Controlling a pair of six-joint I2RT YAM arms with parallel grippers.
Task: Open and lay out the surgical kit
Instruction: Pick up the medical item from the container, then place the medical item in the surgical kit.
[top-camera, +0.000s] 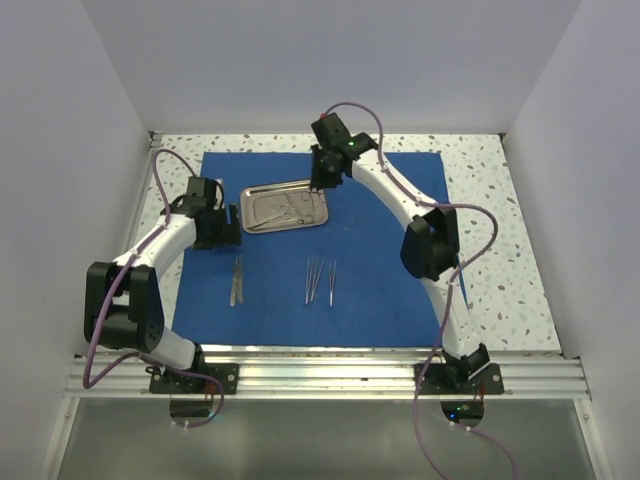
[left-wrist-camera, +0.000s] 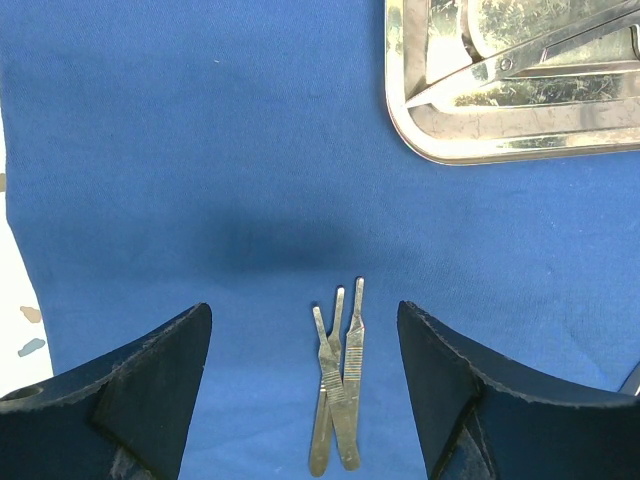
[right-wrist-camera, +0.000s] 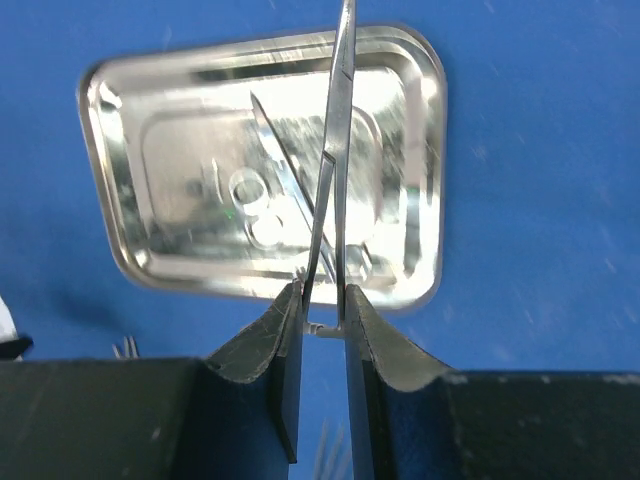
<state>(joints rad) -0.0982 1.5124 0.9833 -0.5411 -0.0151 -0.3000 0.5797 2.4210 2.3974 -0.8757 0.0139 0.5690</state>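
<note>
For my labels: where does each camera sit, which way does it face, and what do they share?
Top external: above and behind, facing down at the blue cloth; left arm and right arm show.
Left wrist: on its arm, facing down at two silver tools; open left gripper shows.
Right wrist: on its arm, facing down at the tray; right gripper shut on tweezers.
Shared: all show the tray.

The blue cloth (top-camera: 380, 270) looks soft and matt. The metal tray (right-wrist-camera: 108, 170) on it is shiny. The thin tweezers (right-wrist-camera: 346, 100) shine too.
</note>
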